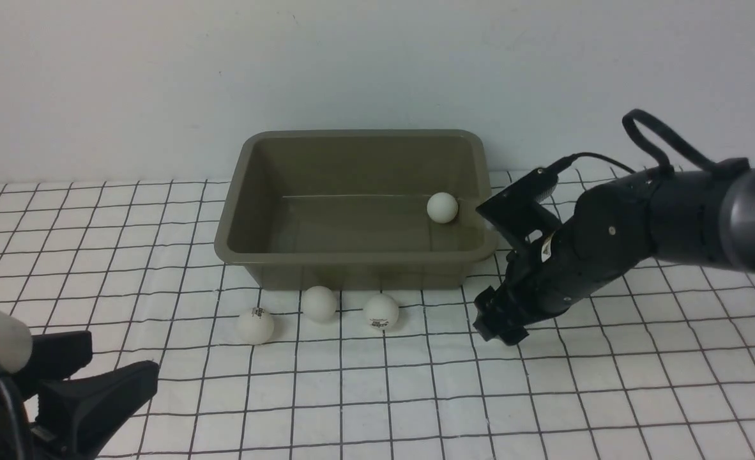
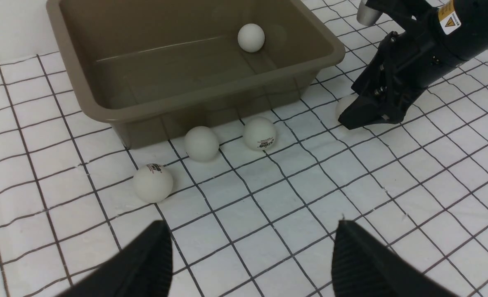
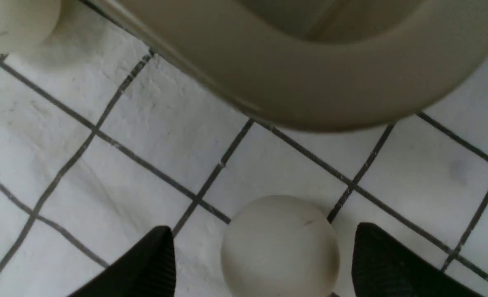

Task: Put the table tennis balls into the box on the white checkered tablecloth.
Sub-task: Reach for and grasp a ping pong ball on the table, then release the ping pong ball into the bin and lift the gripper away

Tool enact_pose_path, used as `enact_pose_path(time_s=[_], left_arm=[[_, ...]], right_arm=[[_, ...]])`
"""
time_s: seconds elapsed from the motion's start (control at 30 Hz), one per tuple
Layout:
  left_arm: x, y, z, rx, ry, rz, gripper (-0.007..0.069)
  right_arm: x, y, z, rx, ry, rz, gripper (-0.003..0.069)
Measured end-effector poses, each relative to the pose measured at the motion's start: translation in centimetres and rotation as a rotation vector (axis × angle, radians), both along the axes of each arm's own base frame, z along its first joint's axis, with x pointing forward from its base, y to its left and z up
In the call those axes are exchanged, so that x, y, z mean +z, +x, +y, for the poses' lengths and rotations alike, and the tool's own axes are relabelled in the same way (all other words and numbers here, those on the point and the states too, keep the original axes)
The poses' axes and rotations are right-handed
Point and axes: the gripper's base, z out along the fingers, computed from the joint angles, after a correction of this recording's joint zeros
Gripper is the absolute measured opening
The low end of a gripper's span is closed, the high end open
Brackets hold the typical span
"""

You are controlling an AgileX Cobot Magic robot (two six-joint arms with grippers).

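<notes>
Plainly, the black left gripper is parked by the counter's near left corner. Its jaws are spread wide with nothing between them, well above the white checkered tablecloth with its thin black grid. There it is out of the other arm's way yet pointed at the balls.

Just beyond it, three small white matte table tennis balls lie in a loose row on the cloth. The left logo-printed ball sits apart from the tub, the plain middle ball just beside its near wall, and the right logo-printed ball near that one.

Behind them, toward the counter's far edge and about midway along it, stands the rectangular olive-grey plastic box with rounded corners, open side up so balls can be dropped in. One white ball already rests on its floor by the far right corner, where the wall stops it rolling.

Off the box's near right corner, the black right gripper tilts down to the cloth. Its jaws stand wide apart on either side of the fifth white ball without touching it. That straddle looks set up for closing on the ball and lifting it over the rim.
</notes>
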Motion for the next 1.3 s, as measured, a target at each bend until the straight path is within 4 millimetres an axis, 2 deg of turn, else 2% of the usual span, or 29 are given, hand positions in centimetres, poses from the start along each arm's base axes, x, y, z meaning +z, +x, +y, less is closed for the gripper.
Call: enact_pose_path(time_s=[0.13,0.3,0.53,0.67,0.77,0.9,1.03,1.17,1.23,1.3], left_arm=[[0.0,0.0,0.0,0.0,0.0,0.0,0.0468],[0.0,0.0,0.0,-0.001,0.0,0.001,0.0468],[0.0,0.0,0.0,-0.005,0.0,0.004,0.0468],[0.0,-0.1,-0.1,-0.007,-0.003,0.005,0.0468],[0.0,-0.1,-0.1,-0.007,-0.008,0.005,0.0468],[0.0,-0.1,-0.1,-0.008,-0.011,0.005,0.0468],[0.0,-0.1,-0.1,-0.01,-0.014,0.007,0.0468],[0.0,-0.1,-0.1,-0.011,-0.015,0.007,0.0468],[0.0,-0.1,-0.1,-0.012,-0.016,0.008,0.0468],[0.0,-0.1,-0.2,-0.013,-0.016,0.008,0.0468]], right_arm=[[-0.5,0.2,0.1,-0.001,0.004,-0.01,0.0497],[-0.8,0.3,0.1,-0.023,0.006,-0.006,0.0357],[-0.3,0.3,-0.4,0.001,-0.061,-0.028,0.0353],[1.7,0.0,-1.5,-0.002,-0.139,-0.058,0.0353],[4.1,-0.2,-2.7,-0.018,-0.177,-0.124,0.0353],[6.9,-0.4,-3.2,-0.02,-0.146,-0.222,0.0353],[8.4,-0.5,-2.0,0.018,-0.057,-0.315,0.0353],[8.9,-0.4,-0.4,0.046,0.012,-0.342,0.0353],[8.4,0.8,1.4,0.076,0.059,-0.355,0.0353],[7.8,2.0,2.3,0.083,0.075,-0.366,0.0353]])
